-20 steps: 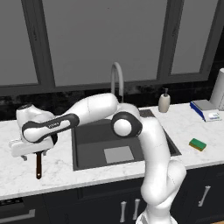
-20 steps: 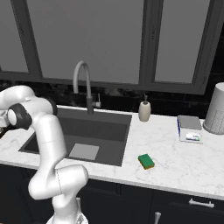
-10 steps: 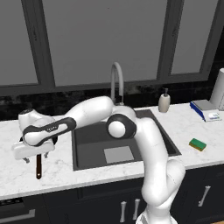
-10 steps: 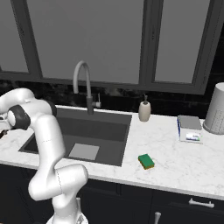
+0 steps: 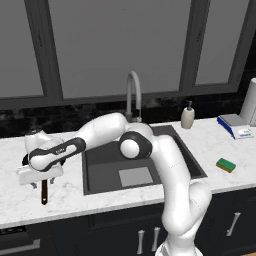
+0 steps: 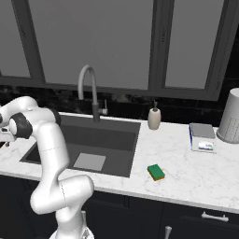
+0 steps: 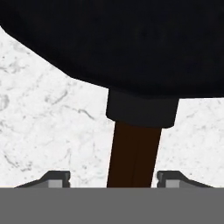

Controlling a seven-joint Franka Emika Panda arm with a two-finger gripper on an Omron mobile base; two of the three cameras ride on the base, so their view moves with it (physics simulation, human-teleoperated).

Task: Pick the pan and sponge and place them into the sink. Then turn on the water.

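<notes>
The black pan (image 7: 131, 43) lies on the marble counter left of the sink (image 5: 102, 157), and its dark brown handle (image 7: 134, 155) points toward the counter's front edge (image 5: 44, 192). My gripper (image 7: 113, 177) is low over the handle's root and open. One fingertip (image 7: 54, 178) stands well off the handle and the other is close beside it. In the left base view the hand (image 5: 40, 175) covers most of the pan. The green and yellow sponge (image 5: 226, 164) (image 6: 156, 172) lies on the counter right of the sink (image 6: 116, 133). No water runs from the faucet (image 5: 132, 95) (image 6: 88, 88).
A soap bottle (image 5: 188, 117) (image 6: 154, 119) stands behind the sink's right corner. A blue-and-white box (image 5: 235, 125) (image 6: 202, 137) and a grey canister (image 6: 230, 122) sit at the far right. The arm reaches across the sink's left half.
The hand has come down over the pan's handle and the fingers have drawn closer together. The pan, sponge and base have not moved.
</notes>
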